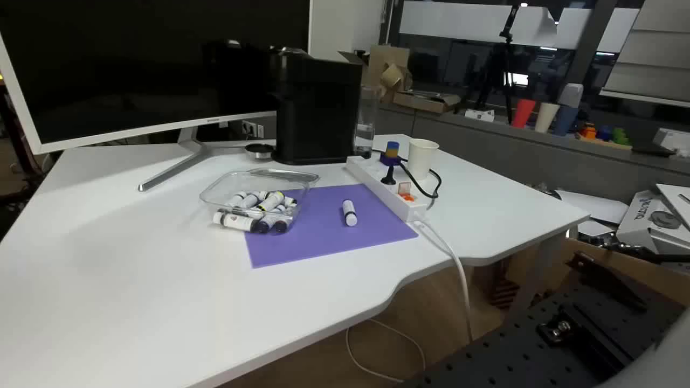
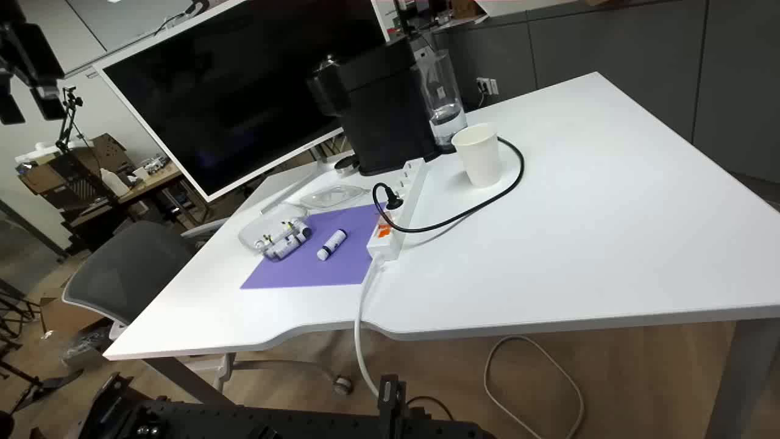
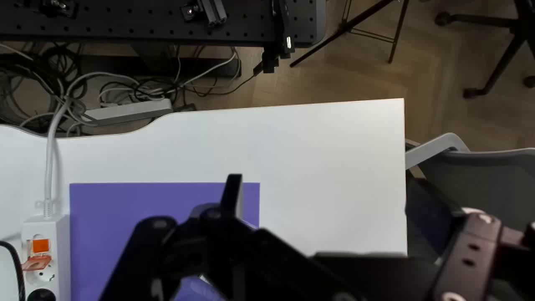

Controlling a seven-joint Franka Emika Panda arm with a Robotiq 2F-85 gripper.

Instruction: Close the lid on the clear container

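Note:
The clear container (image 1: pixel 211 195) is a low transparent tub with several white-and-dark vials inside, partly on the purple mat. It also shows in an exterior view (image 2: pixel 251 231). The transparent lid (image 1: pixel 285 174) is open, at the container's far side, towards the black machine. It also shows in an exterior view (image 2: pixel 332 195); whether it is joined to the tub is hard to tell. My gripper (image 3: pixel 332 205) is open and empty in the wrist view, high above the table. Its fingertips show at the top left of an exterior view (image 2: pixel 27 111), apart from the container. The wrist view shows neither container nor lid.
A lone white vial (image 1: pixel 349 213) lies on the purple mat (image 1: pixel 334 242). A white power strip (image 1: pixel 391 188) with cables borders the mat. A paper cup (image 2: pixel 478 155), a tall black machine (image 1: pixel 318 108), a glass cylinder (image 2: pixel 443 100) and a monitor (image 1: pixel 140 59) stand behind.

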